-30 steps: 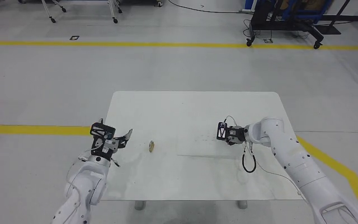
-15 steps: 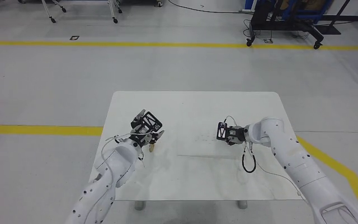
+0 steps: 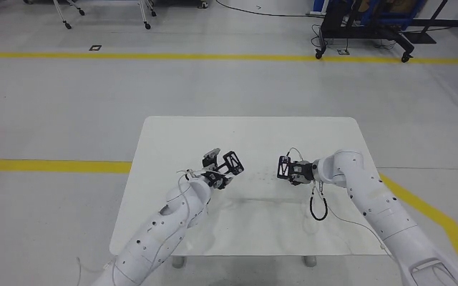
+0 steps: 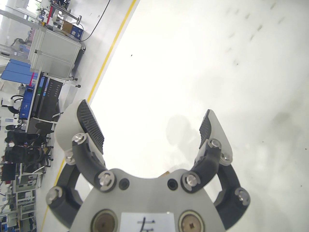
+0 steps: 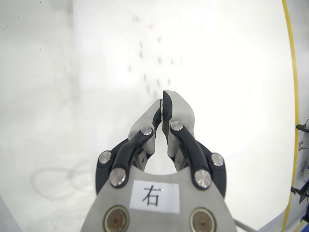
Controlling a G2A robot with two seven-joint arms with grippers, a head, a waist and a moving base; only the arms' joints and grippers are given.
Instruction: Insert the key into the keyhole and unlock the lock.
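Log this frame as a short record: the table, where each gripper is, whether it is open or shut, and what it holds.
table: white, on a grey floor with yellow lines
left gripper: open, over the table's middle
left holds: nothing between the fingers
right gripper: shut, over the table right of centre, pointing toward the middle
right holds: cannot tell
contact: the grippers are apart
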